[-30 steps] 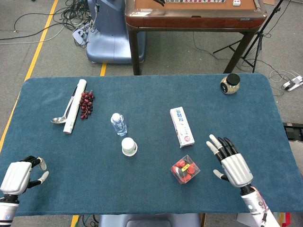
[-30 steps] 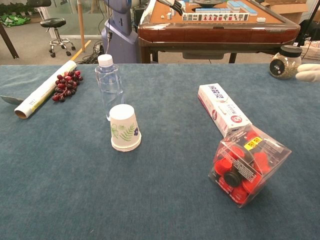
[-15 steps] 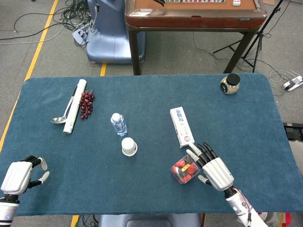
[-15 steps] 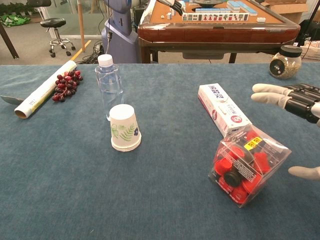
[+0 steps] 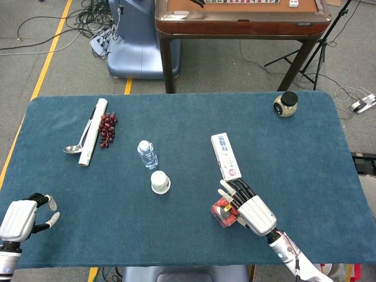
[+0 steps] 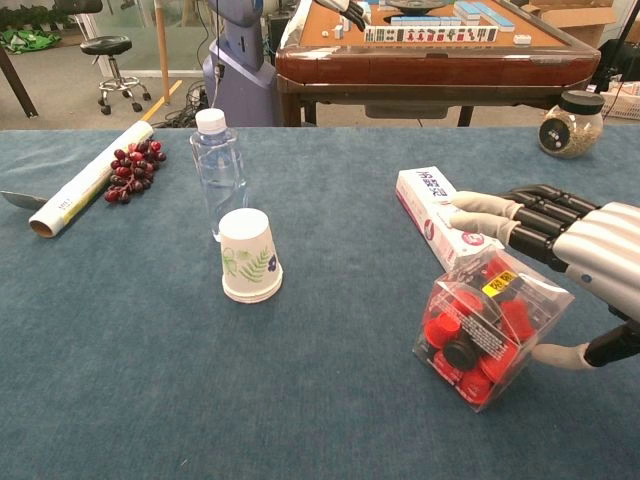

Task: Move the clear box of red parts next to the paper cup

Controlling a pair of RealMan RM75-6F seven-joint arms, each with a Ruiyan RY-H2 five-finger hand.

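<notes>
The clear box of red parts lies on the blue table near the front, right of centre. My right hand is over it from the right. Its fingers stretch straight above the box top, and its thumb touches the box's lower right side. The fingers are not curled around the box. The upside-down paper cup stands well to the left of the box. My left hand hovers at the front left corner, fingers curled in, holding nothing.
A water bottle stands just behind the cup. A toothpaste box lies right behind the clear box. Grapes, a paper roll and a spoon lie far left; a jar stands far right.
My right hand has moved left from the table's right side onto the clear box, which has shifted and tilted slightly left. The left hand has stayed still.
</notes>
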